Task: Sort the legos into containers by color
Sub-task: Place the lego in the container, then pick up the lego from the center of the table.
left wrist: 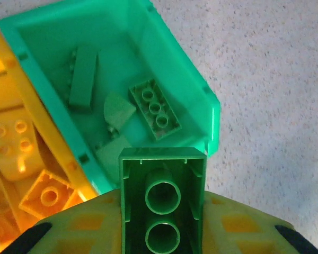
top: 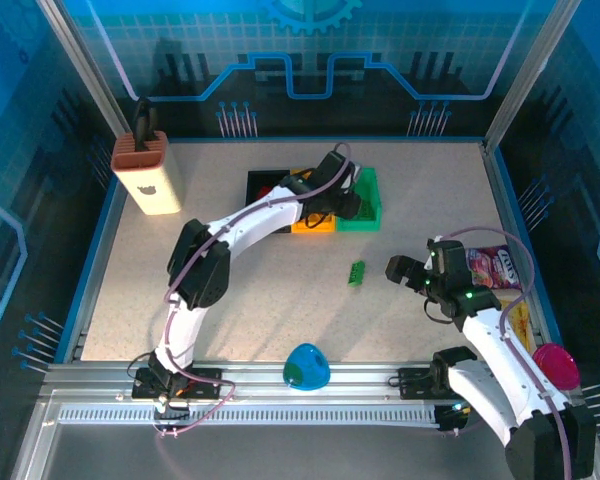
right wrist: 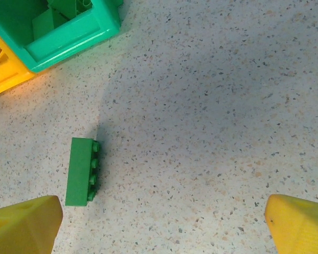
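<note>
My left gripper (top: 352,200) hovers at the near edge of the green bin (left wrist: 199,84), shut on a green lego (left wrist: 162,198) whose hollow underside faces the camera. Several green legos (left wrist: 154,108) lie inside that bin. The yellow bin (left wrist: 10,174) beside it holds yellow legos (left wrist: 17,142), and the black bin (top: 265,185) is at the row's left end. Another green lego (right wrist: 82,171) lies on its side on the table (right wrist: 212,132), also seen from above as a green lego (top: 356,273). My right gripper (top: 398,269) is open just right of it, nothing between its yellow fingertips (right wrist: 299,225).
A tan-and-brown knife block (top: 147,170) stands at the back left. Snack packets (top: 495,268) lie at the right edge beside a pink bowl (top: 557,365). A blue object (top: 306,367) sits on the front rail.
</note>
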{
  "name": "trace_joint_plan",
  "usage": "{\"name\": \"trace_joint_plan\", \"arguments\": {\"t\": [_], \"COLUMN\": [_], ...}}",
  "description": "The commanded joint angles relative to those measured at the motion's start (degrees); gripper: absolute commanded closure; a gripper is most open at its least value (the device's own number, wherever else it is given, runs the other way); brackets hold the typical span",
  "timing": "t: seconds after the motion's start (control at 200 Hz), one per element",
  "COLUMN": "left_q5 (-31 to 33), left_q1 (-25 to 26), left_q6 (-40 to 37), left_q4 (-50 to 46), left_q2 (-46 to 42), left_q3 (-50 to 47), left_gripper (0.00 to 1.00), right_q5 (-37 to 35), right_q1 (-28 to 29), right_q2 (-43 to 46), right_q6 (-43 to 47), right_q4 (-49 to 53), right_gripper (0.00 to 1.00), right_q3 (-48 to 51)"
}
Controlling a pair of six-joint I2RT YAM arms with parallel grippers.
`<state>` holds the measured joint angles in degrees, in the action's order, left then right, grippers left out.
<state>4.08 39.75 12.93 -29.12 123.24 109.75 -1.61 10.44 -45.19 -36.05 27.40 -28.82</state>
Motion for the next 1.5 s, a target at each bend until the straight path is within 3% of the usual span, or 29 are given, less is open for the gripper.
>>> {"name": "trace_joint_plan", "arguments": {"t": [0.0, 0.185, 0.24, 0.315, 0.375, 0.655, 0.841, 1.161, 1.496], "left_q5": [-0.8, -2.2, -2.7, -2.3, -1.9, -2.1, -0.6, 1.9, 5.2], "left_q1": [-0.8, -1.4, -1.3, -1.4, -1.4, -1.1, -1.0, -1.4, -3.1], "left_q6": [-1.8, -3.2, -3.6, -3.6, -3.5, -1.9, -0.2, 2.0, 5.6], "left_q4": [-5.8, -10.6, -12.9, -14.2, -13.9, -4.4, 2.9, 12.6, 15.3], "left_q2": [5.3, 12.7, 14.8, 15.6, 14.6, -0.9, -13.2, -31.6, -46.0], "left_q3": [7.2, 19.3, 23.4, 25.8, 25.2, 7.5, -8.9, -34.4, -51.9], "left_gripper": [0.74, 0.66, 0.54, 0.25, 0.19, 0.20, 0.20, 0.22, 0.23], "right_q5": [0.8, 0.7, 0.7, 0.8, 1.0, 1.3, -0.1, -3.2, -3.5], "right_q1": [-0.1, 0.0, 0.0, 0.1, 0.0, 1.3, 6.6, 16.1, 19.3], "right_q2": [0.9, 0.7, 0.4, 0.2, 0.2, -0.7, -3.9, -16.4, -32.5], "right_q6": [-0.7, -0.7, -0.7, -0.8, -0.8, -0.9, -2.0, -4.7, -5.3], "right_q4": [0.2, -0.1, -0.1, -0.1, -0.1, -0.3, -1.8, -6.9, -10.2], "right_gripper": [0.01, 0.01, 0.01, 0.01, 0.02, 0.03, 0.04, 0.10, 0.24], "right_q3": [0.9, 0.8, 0.7, 0.5, 0.4, 0.3, -0.9, -4.7, -11.8]}}
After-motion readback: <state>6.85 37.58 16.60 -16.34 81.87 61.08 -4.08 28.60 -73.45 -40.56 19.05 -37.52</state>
